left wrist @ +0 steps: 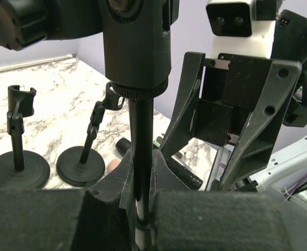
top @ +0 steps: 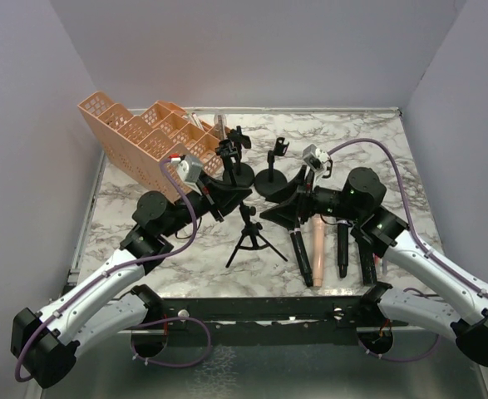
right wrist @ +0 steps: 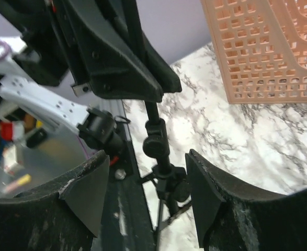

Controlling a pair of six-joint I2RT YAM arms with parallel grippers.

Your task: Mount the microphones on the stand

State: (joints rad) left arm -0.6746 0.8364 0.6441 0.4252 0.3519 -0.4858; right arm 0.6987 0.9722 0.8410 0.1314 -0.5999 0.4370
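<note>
Microphones: four, lying flat and side by side on the marble table, at the near right, just right of the tripod stand. Pale pink microphone second from the left, dark ones on either side.

Left gripper: clamped shut on the tripod stand's thin upright pole, just under a thick black collar. Right gripper: spread wide, pointed at that same pole, clear of it. Both meeting at the tripod from opposite sides, fingertips close together.

Farther back, upright on the table: left round-base stand and right round-base stand, each topped by a clip. At the far left, tilted: peach mesh organizer.
</note>
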